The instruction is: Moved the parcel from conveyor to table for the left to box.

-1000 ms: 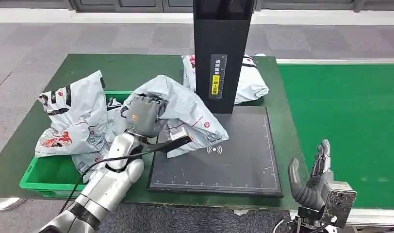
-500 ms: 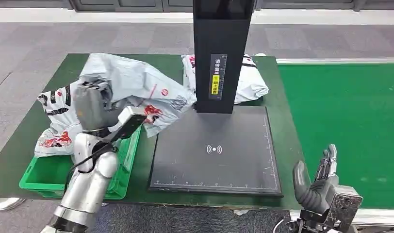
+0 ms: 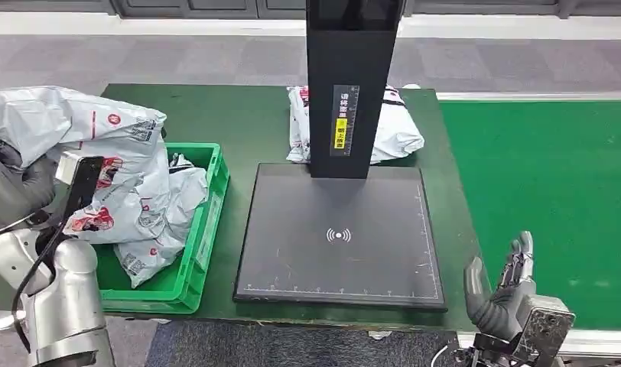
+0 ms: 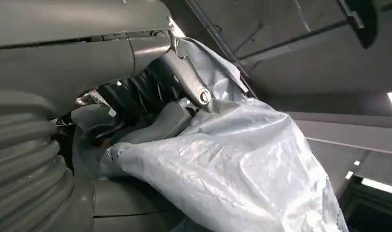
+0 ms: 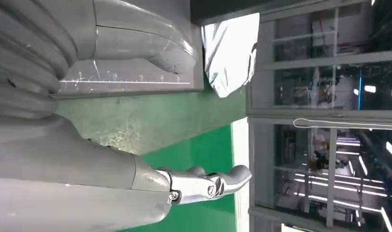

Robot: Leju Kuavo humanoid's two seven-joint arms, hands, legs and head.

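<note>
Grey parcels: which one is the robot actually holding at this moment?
The grey parcel at the far left, gripped by the left hand above the green crate. The other bags lie loose in the crate, and one parcel rests behind the black scanner column.

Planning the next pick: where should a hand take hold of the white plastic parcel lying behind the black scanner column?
Grip the white plastic parcel at its bulging end right of the black scanner column, coming from the right; the column hides its middle.
</note>
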